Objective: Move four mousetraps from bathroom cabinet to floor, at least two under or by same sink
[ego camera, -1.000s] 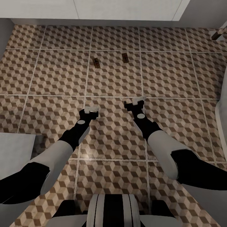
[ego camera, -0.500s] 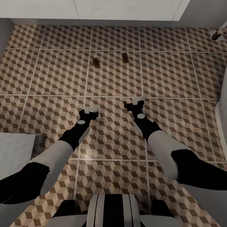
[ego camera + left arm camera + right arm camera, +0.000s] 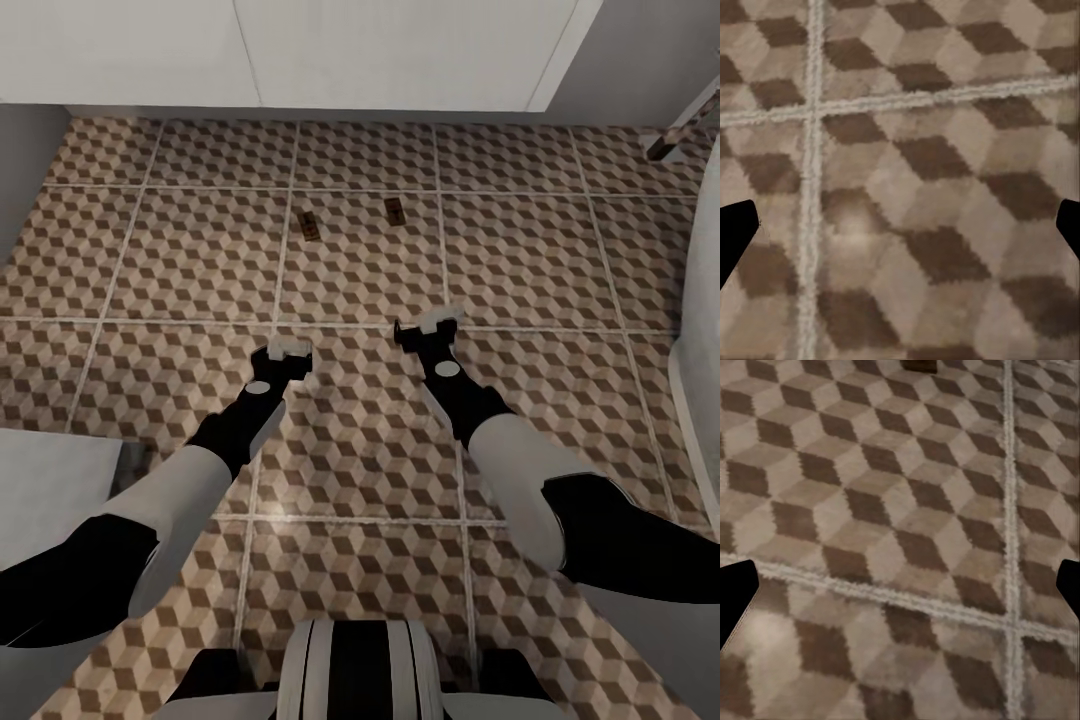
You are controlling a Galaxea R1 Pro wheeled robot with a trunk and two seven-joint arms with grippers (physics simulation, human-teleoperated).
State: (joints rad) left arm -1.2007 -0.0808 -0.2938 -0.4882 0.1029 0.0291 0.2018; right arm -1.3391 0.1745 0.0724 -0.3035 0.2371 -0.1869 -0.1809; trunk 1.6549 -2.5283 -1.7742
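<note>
Two mousetraps lie on the cube-patterned bathroom floor [image 3: 180, 250], one to the left [image 3: 313, 226] and one to the right [image 3: 395, 210], about a hand apart. Both are small brown rectangles with dark wire. My left gripper [image 3: 282, 352] hangs over the tiles nearer me, open and holding nothing. My right gripper [image 3: 430, 325] is open too and sits a tile's length short of the right trap. In the wrist views the dark fingertips [image 3: 735, 232] [image 3: 736, 596] stand wide apart over bare tiles. The cabinet is in view along the far wall; the other mousetraps are out of view.
A white boxy cabinet [image 3: 300, 50] runs along the far wall, roughly one tile beyond the traps; its top is not visible. A white curved tub edge [image 3: 700, 330] borders the right side. A pale flat surface [image 3: 50, 470] sits by my left arm. A dark leg [image 3: 675, 135] stands at the far right.
The whole picture has shifted downward, so the camera moved: more of the white cabinet shows and the traps sit lower in the view. Arms and traps look unmoved.
</note>
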